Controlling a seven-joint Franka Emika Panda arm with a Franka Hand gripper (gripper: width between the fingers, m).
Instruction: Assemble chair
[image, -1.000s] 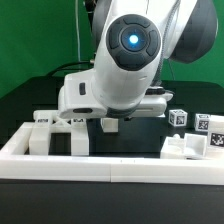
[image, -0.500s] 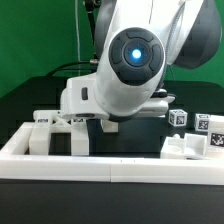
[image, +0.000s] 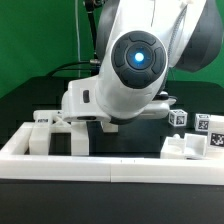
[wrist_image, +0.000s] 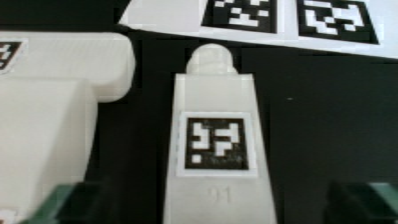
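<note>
Right now my gripper (wrist_image: 217, 207) stands open, holding nothing, on both sides of the long white plastic chair post (wrist_image: 217, 120) lying on the black desk (wrist_image: 329, 120); a crooked squeeze could spin it away.

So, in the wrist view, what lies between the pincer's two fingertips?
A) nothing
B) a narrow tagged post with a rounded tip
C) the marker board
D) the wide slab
B: the narrow post lies lengthwise in the gap of the open pincer, with the wide slab off beside it.
</note>
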